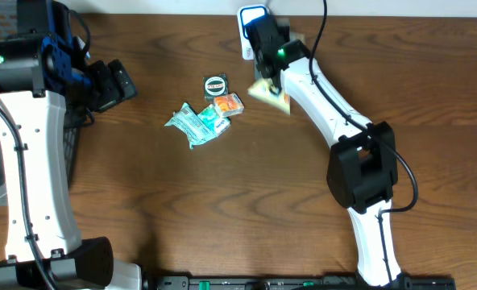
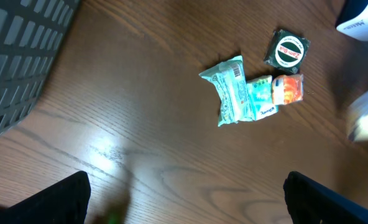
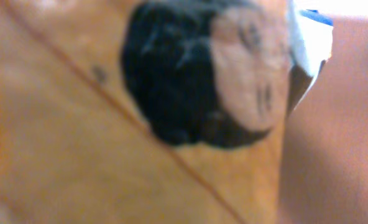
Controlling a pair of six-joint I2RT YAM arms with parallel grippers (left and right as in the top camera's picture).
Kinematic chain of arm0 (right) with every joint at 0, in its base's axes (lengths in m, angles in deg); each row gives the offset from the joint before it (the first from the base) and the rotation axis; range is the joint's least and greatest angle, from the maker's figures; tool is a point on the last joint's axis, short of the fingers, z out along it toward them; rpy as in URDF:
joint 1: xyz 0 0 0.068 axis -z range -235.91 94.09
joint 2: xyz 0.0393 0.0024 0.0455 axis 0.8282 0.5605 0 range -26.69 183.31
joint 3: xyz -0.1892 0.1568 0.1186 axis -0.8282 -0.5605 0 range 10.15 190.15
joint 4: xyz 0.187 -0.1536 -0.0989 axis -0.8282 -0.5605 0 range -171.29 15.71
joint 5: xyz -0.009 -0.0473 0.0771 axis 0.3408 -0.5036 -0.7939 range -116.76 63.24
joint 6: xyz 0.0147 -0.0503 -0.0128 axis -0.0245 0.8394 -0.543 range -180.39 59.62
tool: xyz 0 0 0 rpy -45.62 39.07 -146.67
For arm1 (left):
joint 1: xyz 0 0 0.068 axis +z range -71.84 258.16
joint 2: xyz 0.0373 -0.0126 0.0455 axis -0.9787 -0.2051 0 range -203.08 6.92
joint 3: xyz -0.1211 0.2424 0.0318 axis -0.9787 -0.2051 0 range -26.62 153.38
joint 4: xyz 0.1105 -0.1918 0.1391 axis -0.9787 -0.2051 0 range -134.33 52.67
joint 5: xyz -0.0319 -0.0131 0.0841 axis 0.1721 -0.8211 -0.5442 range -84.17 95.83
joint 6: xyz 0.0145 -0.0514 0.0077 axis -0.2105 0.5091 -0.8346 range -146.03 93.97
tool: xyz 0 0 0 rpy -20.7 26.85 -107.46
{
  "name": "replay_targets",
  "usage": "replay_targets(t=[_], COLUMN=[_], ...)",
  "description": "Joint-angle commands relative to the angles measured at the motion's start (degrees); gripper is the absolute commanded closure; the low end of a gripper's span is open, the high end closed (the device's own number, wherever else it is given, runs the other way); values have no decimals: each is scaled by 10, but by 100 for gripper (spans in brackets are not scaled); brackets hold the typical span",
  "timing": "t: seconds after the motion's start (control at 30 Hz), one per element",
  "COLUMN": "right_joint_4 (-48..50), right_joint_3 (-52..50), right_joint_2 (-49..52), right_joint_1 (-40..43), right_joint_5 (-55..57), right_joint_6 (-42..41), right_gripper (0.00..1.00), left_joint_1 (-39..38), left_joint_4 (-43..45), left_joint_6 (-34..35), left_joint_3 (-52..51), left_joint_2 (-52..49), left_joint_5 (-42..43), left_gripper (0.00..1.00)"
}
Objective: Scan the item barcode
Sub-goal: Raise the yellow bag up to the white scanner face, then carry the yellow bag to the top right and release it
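The right pincer (image 1: pixel 264 76) is clamped on a yellow packet (image 1: pixel 272 97) at the far side of the surface (image 1: pixel 222 209), just beside the white-and-blue scanner (image 1: pixel 253 16). The left pincer (image 1: pixel 118 83) gapes wide, holding nothing. The packet looks thin, so the grip may catch only an edge. It could then slip or twist, turning its barcode away from the scanner.

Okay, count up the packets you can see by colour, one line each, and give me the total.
Green packet: 1
Teal packet: 1
Orange packet: 1
Black packet: 1
Yellow packet: 1
Total: 5
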Motion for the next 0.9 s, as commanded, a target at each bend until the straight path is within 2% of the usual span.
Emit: replay_targets(t=[0.0, 0.13, 0.27, 0.43, 0.73, 0.87], right_joint_4=[144, 301, 396, 468, 528, 565], right_joint_3=[16, 8, 8, 8, 8, 9], right_joint_2=[2, 7, 39, 86, 113, 113], right_joint_1=[0, 1, 1, -6, -16, -26], right_joint_5=[68, 56, 7, 57, 63, 88], right_joint_6=[233, 328, 410, 485, 500, 560], right_gripper=[99, 99, 99, 99, 99, 99], left_joint_1=[1, 1, 1, 1, 1, 1], left_joint_4=[-2, -2, -2, -2, -2, -2], left_joint_6=[-1, -1, -1, -1, -1, -1], left_joint_3=[5, 5, 5, 5, 5, 5], left_joint_2=[5, 5, 5, 5, 5, 5], left_joint_5=[-3, -3, -3, -3, -3, -3], left_gripper=[2, 2, 2, 2, 2, 2])
